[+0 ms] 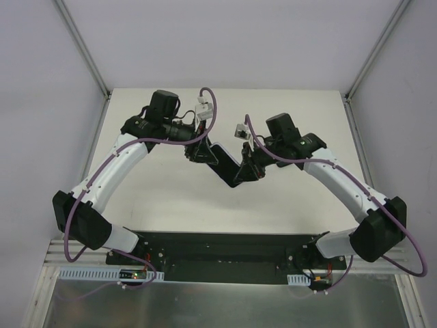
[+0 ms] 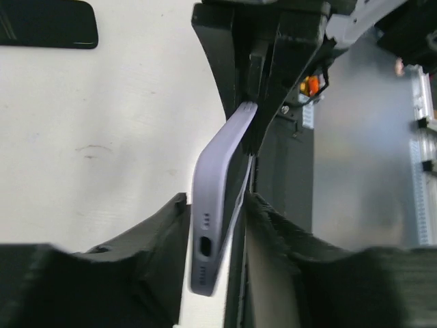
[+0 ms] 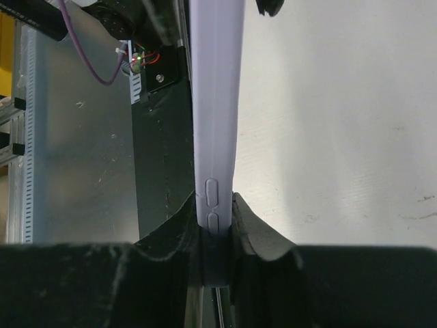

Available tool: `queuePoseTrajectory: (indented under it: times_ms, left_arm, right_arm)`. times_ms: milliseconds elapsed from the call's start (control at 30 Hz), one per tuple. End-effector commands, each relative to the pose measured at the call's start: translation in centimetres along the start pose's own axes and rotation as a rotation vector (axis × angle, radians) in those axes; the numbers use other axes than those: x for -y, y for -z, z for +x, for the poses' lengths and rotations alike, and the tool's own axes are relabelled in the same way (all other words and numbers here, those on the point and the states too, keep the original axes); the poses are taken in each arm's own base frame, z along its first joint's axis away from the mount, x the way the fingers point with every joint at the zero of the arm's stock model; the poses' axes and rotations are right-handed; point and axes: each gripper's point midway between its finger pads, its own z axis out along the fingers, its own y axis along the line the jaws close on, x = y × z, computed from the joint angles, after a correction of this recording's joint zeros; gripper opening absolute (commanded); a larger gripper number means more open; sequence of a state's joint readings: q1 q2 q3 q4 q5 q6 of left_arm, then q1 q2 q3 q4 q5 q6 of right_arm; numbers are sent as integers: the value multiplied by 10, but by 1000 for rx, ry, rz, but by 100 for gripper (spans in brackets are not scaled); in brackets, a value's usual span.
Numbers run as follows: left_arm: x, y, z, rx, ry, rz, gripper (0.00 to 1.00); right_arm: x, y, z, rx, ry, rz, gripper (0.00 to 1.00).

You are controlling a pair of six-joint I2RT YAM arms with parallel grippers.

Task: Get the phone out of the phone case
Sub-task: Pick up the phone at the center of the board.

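Right claw [image 3: 215, 205] pinches the phone case [image 3: 215, 102] steady, probably so left claw [image 2: 217, 201], also gripping it, can bend one end loose.

The phone case [image 2: 213, 205] was pale lavender and soft, with a port cut-out and small holes along its bottom edge and two raised buttons on one side. It stood on edge above the middle of the table, running from far left to near right. Its bottom end bowed outward, peeling off the phone [image 1: 222, 162], whose face looked dark from above.
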State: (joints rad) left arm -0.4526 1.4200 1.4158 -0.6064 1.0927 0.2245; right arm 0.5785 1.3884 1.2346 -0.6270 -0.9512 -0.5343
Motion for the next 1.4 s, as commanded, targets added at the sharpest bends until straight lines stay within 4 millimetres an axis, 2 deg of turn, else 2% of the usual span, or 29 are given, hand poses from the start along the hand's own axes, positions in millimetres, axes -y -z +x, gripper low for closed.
queuePoseTrajectory:
  times_ms: [0,67,167,400,567,767,933,1133,1367]
  left_arm:
    - [0,2,-14,37,-69,-45,54]
    - [0,3,-15,38,-62,-51,68]
    - [0,4,-19,46,-41,-69,82]
    - [-16,-3,-41,96,150,-128,82]
    - [-19,-10,-46,94,231,-90,71]
    - [-19,-18,-45,87,324,-29,49]
    - [-20,-24,-43,83,406,-1,35]
    - [-31,-34,-34,84,568,-1,0]
    - [-41,-42,-32,103,674,-1,1]
  right_arm:
    - [-12,19,-23,49,38,69,0]
    - [-10,21,-25,53,40,94,0]
    - [-8,24,-26,54,43,124,0]
    - [-8,28,-28,33,99,194,0]
    - [-9,30,-31,29,121,209,0]
    - [-6,29,-26,4,144,236,0]
    - [0,27,-20,-13,167,277,0]
    - [9,26,-21,-22,191,329,0]
    - [16,22,-21,-46,205,361,0]
